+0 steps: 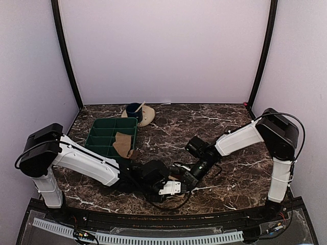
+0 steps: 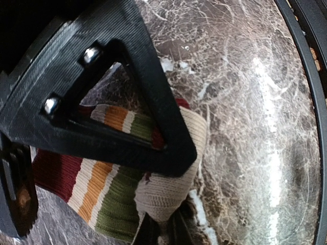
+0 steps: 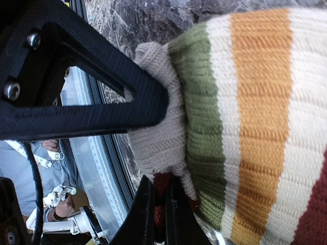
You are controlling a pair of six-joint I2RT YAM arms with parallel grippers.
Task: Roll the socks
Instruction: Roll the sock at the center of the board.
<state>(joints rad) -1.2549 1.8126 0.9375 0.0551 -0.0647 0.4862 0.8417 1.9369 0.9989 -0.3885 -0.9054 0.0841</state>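
the left arm [image 1: 84,161] is reaching from its base at the near left corner, its white forearm lying low and slanting right toward the middle of the near edge of the marble desk [image 1: 240,176]. behind it a green tray [image 1: 116,119] is holding a tan sock [image 1: 122,144], which is lying flat at the tray's near right corner, partly over its rim. farther back a blue cup [image 1: 134,109] is sitting on a beige saucer [image 1: 148,116]. the left tool [image 1: 176,185] is pointing right, its fingers bracketing a striped sock [image 2: 107,194] that is lying bunched on the desk; whether they are pinching the cloth i cannot tell. the right tool [image 1: 186,178] is facing it nose to nose, its fingers pressed together on the sock's beige fold. the right arm [image 1: 240,139] is bending at a raised elbow near the right wall and sloping down and left to the sock.
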